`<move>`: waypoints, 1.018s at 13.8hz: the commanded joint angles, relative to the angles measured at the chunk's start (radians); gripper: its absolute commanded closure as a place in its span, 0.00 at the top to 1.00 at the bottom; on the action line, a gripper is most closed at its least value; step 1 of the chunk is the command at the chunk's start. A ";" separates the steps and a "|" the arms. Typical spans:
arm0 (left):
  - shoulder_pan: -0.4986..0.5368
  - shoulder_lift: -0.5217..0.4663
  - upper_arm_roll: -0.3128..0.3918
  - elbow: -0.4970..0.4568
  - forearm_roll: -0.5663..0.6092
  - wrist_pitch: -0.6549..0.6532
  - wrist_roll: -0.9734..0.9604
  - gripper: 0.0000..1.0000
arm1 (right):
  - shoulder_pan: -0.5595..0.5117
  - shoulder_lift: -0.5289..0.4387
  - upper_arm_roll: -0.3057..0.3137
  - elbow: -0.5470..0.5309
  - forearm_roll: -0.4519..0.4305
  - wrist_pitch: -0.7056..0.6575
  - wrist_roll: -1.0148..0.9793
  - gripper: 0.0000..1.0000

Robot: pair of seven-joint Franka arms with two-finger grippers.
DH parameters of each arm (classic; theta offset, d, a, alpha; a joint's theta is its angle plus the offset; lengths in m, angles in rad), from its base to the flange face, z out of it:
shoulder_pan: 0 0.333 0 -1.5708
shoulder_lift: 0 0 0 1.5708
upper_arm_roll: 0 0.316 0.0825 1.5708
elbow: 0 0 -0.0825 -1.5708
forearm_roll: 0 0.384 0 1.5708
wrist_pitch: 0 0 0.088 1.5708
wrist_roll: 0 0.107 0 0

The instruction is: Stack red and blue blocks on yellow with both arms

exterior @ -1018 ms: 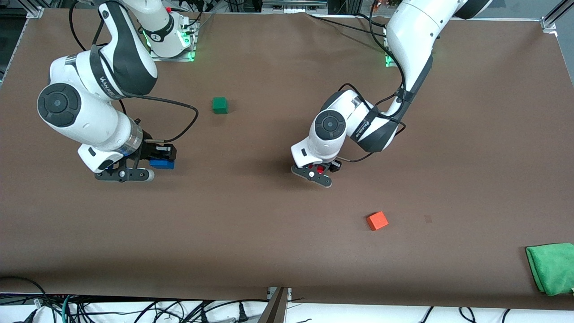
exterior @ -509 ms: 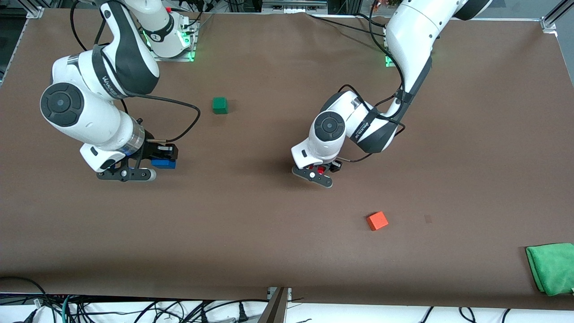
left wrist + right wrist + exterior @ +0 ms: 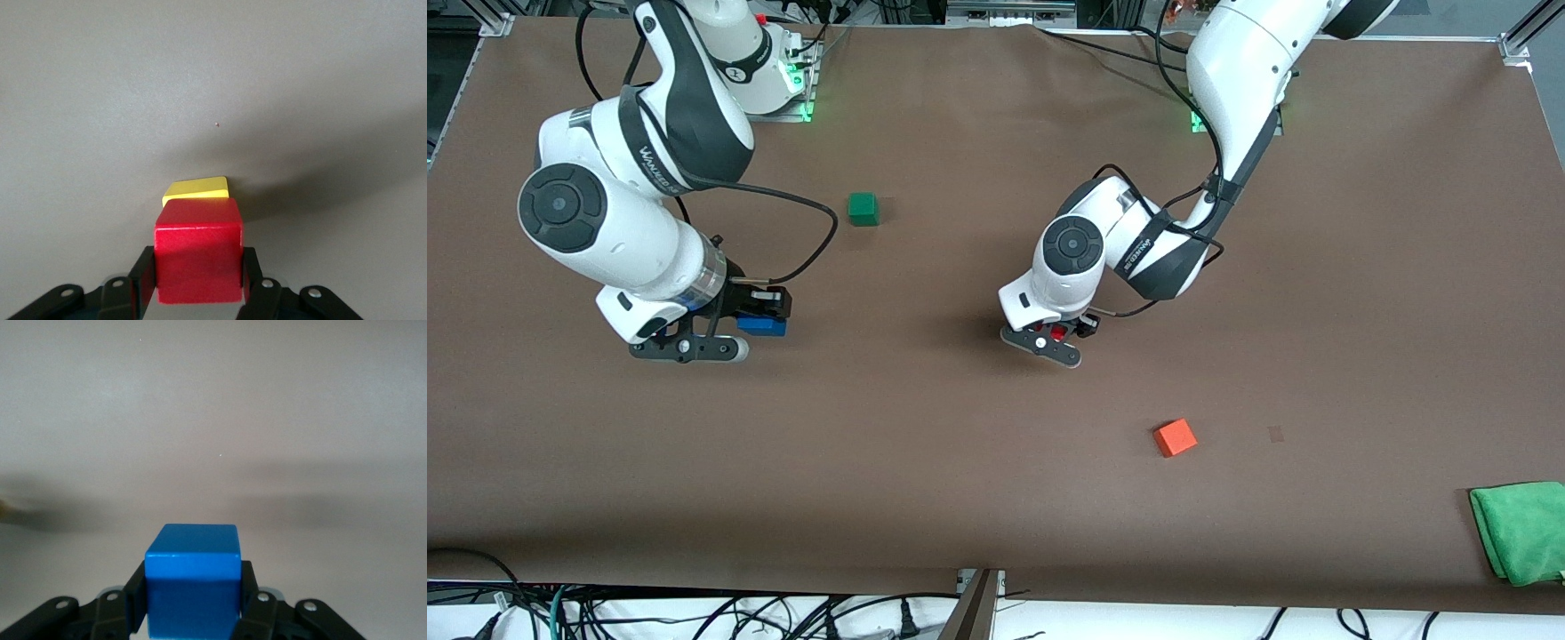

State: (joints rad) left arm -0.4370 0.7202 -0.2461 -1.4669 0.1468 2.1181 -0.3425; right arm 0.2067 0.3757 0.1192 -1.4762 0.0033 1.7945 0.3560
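Note:
My left gripper is shut on the deep red block near the middle of the table. In the left wrist view the red block sits between the black fingers. The yellow cube lies on the table just under it, partly covered. I cannot tell if they touch. The yellow cube is hidden under the left hand in the front view. My right gripper is shut on the blue block toward the right arm's end. The blue block also shows in the right wrist view, held above bare table.
A green cube sits nearer the robots' bases, between the two hands. An orange-red cube lies nearer the front camera than the left gripper. A folded green cloth lies at the front corner at the left arm's end.
My right gripper has carried the blue block a little toward the left arm's end. My left gripper with the red block has shifted very slightly toward the bases.

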 commanded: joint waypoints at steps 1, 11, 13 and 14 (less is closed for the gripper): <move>-0.002 0.011 0.008 0.033 0.027 -0.010 -0.013 0.00 | 0.004 0.020 0.005 0.051 0.004 -0.037 0.034 0.40; -0.003 0.018 0.008 0.034 0.020 -0.010 -0.015 0.52 | 0.056 0.060 0.005 0.125 0.003 -0.075 0.135 0.40; 0.006 0.012 0.011 0.060 0.013 -0.018 -0.021 1.00 | 0.057 0.060 0.005 0.129 0.003 -0.075 0.138 0.40; 0.026 0.005 0.014 0.088 0.011 -0.029 -0.021 1.00 | 0.057 0.060 0.005 0.129 0.003 -0.075 0.138 0.40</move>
State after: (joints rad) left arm -0.4331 0.7227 -0.2345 -1.4463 0.1468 2.1186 -0.3506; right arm 0.2636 0.4173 0.1213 -1.3924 0.0033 1.7521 0.4747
